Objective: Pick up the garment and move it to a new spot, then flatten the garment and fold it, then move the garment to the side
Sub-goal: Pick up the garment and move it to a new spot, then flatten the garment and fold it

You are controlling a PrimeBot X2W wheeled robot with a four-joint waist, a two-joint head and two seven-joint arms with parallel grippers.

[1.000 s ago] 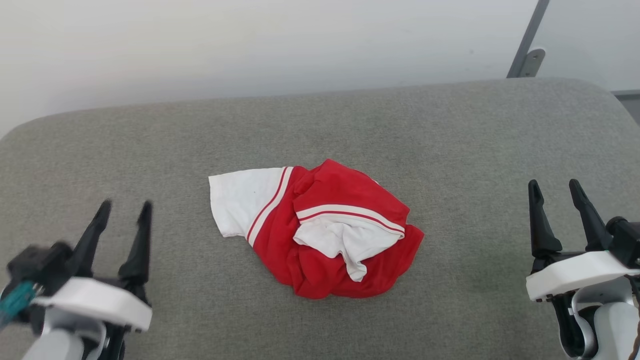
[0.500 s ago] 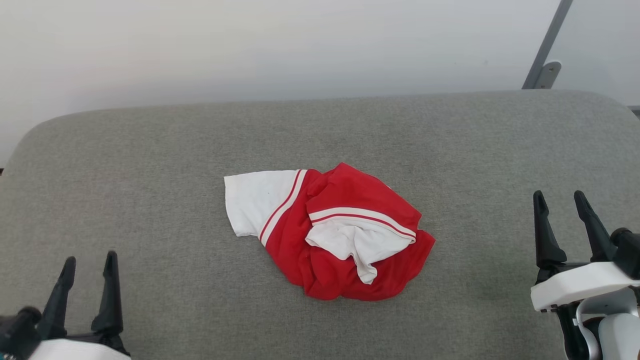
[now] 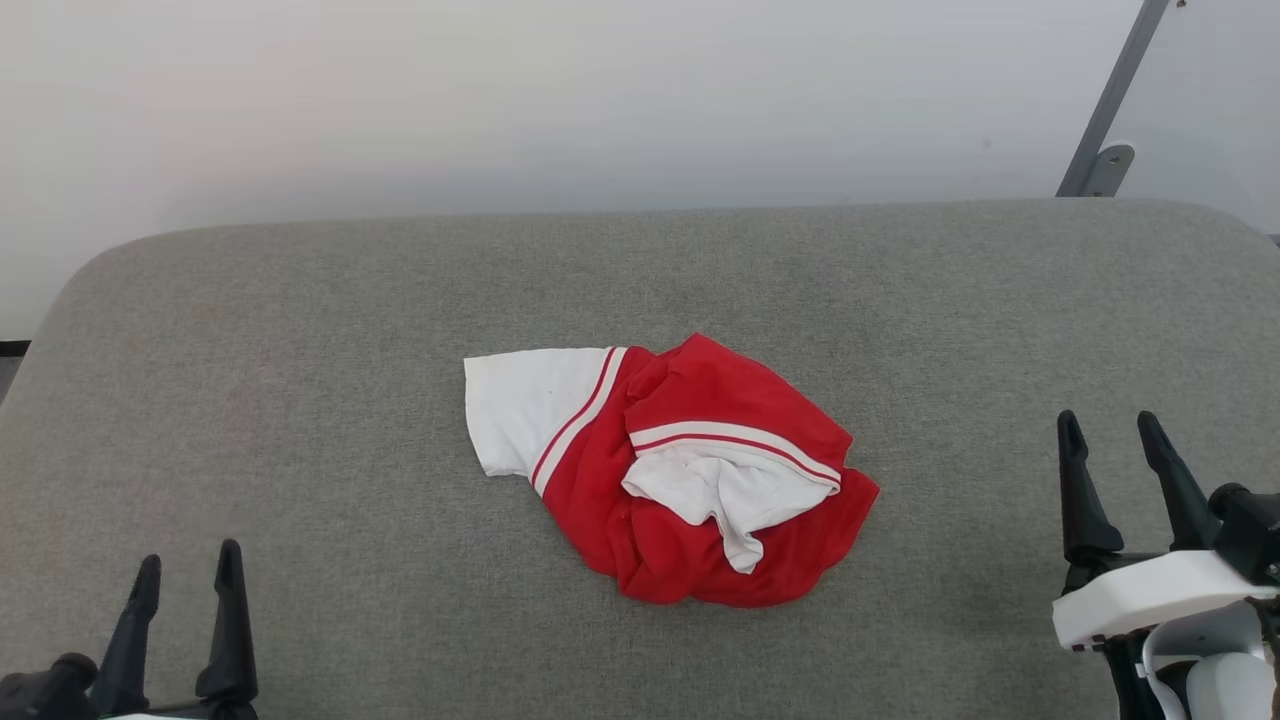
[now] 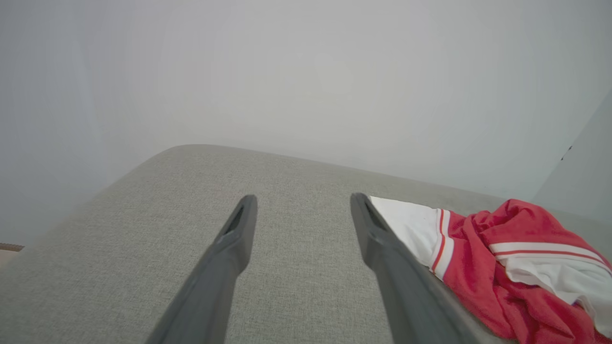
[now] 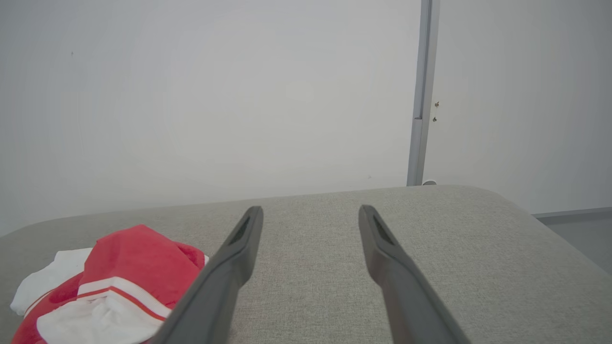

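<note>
— While both arms sit low along the near edge of the grey pad (image 3: 300,330), the left gripper (image 3: 190,556) is down at the left corner. Its fingers are spread wide with nothing between them, and it's well apart from the shirt.

— ok, so where's the shirt exactly?

— The shirt (image 3: 690,480) is roughly mid-pad, just a crumpled heap. It's mostly red, with one white sleeve lying flat out to the left and another white bit bunched on top, striped trim showing. Nothing is touching it.

— and the right side?

— The right gripper (image 3: 1108,420) is near the right edge, fingers pointing away from the robot. It's wide apart too, empty, and well clear of the shirt. Past the pad there's a plain white wall (image 3: 500,100), with a grey post (image 3: 1120,90) at the far right.
</note>
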